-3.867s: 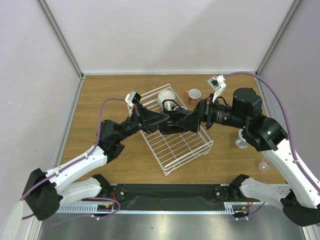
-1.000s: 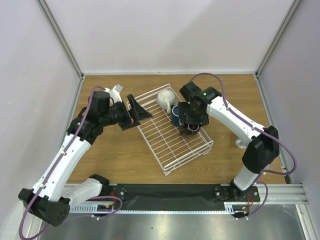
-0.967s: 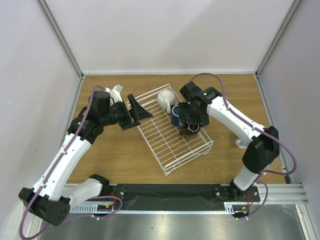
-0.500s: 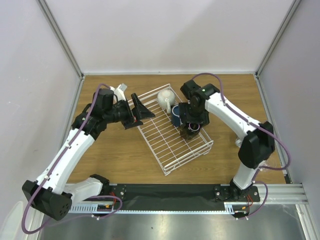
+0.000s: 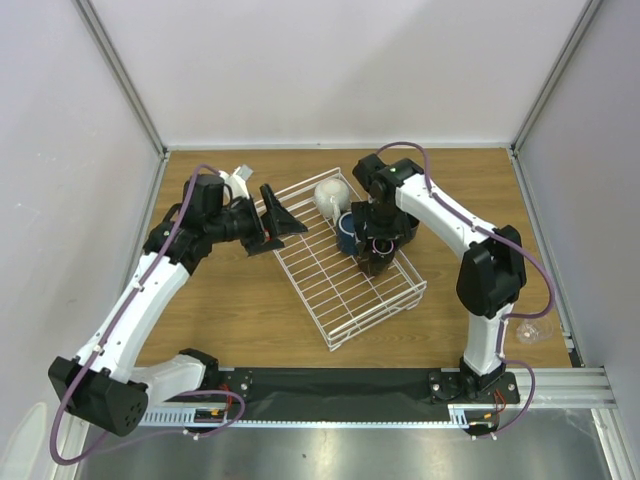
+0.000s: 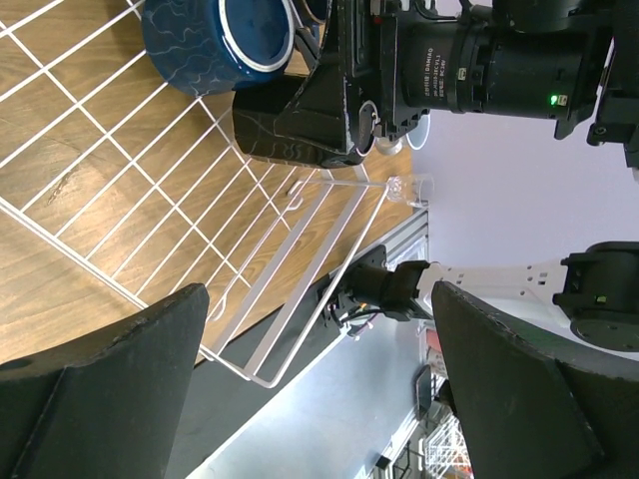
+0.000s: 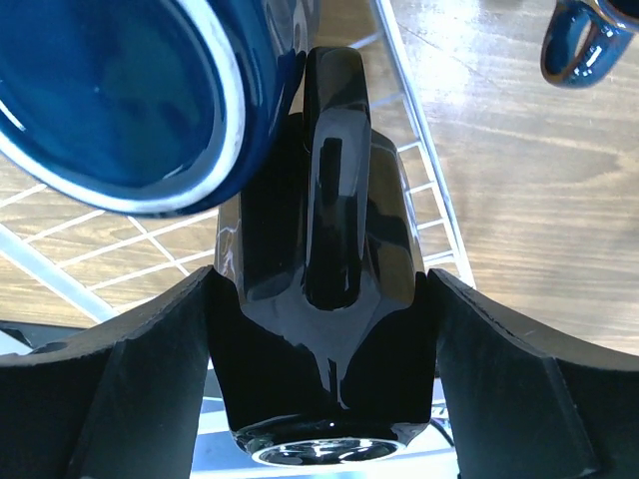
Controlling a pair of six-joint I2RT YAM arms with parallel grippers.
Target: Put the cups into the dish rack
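Note:
The white wire dish rack (image 5: 345, 290) lies slantwise mid-table. At its far end rest a cream cup (image 5: 329, 196) and a navy blue cup (image 5: 347, 232). My right gripper (image 5: 377, 255) reaches down into the rack's right side, shut on a black cup (image 7: 319, 299) with a finger against each flank and the handle facing the camera. The blue cup (image 7: 120, 90) touches the black one. A dark navy cup (image 7: 587, 40) stands on the wood outside the rack. My left gripper (image 5: 280, 222) hovers at the rack's left edge, open and empty, its view showing the rack (image 6: 150, 230) and the black cup (image 6: 285, 125).
A small clear glass (image 5: 533, 331) lies near the table's right edge, close to the right arm's base. Pale walls close off the back and both sides. The right arm arches over the rack's far right corner.
The right arm's elbow has swung in while its gripper kept the black cup over the rack's right side. The left gripper has moved down and to the left beside the rack.

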